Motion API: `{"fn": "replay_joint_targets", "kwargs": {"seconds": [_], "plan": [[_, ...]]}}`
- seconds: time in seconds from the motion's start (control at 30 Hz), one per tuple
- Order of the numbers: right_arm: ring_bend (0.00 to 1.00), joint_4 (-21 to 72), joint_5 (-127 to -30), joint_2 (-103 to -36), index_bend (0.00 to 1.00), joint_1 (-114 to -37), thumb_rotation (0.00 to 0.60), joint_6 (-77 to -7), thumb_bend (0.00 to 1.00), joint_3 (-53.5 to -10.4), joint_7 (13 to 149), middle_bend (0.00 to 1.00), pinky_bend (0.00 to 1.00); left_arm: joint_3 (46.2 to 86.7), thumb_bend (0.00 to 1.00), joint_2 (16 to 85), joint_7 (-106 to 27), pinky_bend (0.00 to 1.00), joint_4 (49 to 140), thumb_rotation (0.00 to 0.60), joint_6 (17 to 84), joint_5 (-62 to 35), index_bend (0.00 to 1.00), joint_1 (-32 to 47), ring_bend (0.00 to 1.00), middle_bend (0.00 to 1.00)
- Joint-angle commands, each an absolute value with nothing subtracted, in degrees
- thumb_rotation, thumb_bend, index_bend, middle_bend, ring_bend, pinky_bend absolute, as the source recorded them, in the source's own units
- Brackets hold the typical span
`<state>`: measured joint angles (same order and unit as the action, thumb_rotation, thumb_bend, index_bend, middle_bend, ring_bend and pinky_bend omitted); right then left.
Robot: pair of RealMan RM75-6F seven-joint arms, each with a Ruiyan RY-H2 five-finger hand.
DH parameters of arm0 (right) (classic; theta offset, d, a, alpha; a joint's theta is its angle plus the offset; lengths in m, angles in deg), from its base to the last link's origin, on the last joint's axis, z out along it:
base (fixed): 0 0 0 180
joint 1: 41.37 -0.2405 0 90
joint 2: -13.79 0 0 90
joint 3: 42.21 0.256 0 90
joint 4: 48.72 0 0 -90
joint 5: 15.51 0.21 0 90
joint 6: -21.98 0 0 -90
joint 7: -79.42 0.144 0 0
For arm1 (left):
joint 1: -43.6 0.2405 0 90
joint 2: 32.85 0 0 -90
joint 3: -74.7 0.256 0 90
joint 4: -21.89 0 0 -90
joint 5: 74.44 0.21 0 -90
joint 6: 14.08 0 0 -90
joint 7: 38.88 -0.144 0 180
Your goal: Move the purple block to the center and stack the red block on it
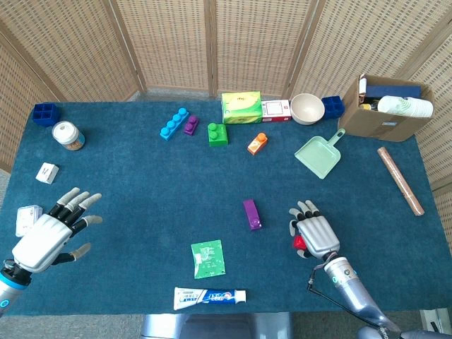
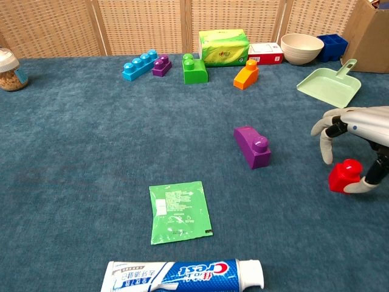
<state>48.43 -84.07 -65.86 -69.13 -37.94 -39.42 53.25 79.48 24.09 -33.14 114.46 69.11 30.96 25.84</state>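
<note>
Head view: the long purple plastic block (image 1: 251, 214) lies near the middle of the blue-carpeted table (image 1: 141, 176), well apart from the left hand (image 1: 49, 229), which hovers at the near left edge, fingers spread, holding nothing. The right hand (image 1: 314, 234) sits palm-down over the small red plastic block (image 1: 299, 242) (most of the block shows at its left edge).

Chest view: the red block (image 2: 344, 176) stands on the table, right of the purple block (image 2: 252, 146) and apart from it. The right hand (image 2: 352, 143) arches over it, fingers curled down; the thumb touches its right side, a fingertip (image 2: 326, 157) hangs just left, so it is bracketed loosely, not clearly gripped.
</note>
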Motion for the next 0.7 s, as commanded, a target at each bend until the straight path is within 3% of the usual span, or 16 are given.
{"fn": "replay_joint_targets", "kwargs": {"seconds": [0.03,0.3,0.7], "plan": [[0.01,48.6,-83.8,-66.0,0.54,-69.3,0.6,-37.9,0.13,-39.2,53.3,0.23,0.04,79.4,0.33,24.2,-33.0,0.0,114.3,0.6,69.2,30.9,0.32,25.9,0.0,0.03],[0.04,48.8,-82.5,-66.2,0.59,-69.6,0.6,-38.0,0.13,-39.0,52.6,0.26,0.04,79.5,0.33,24.3,-32.8,0.0,113.7,0.6,69.4,30.9,0.32,26.2,0.0,0.03],[0.05,48.6,-82.2,-65.7,0.52,-70.0,0.6,-37.8,0.13,-39.4,52.4,0.26,0.04,79.5,0.33,24.2,-32.2,0.0,113.2,0.6,70.0,31.0,0.32,26.6,0.0,0.03]]}}
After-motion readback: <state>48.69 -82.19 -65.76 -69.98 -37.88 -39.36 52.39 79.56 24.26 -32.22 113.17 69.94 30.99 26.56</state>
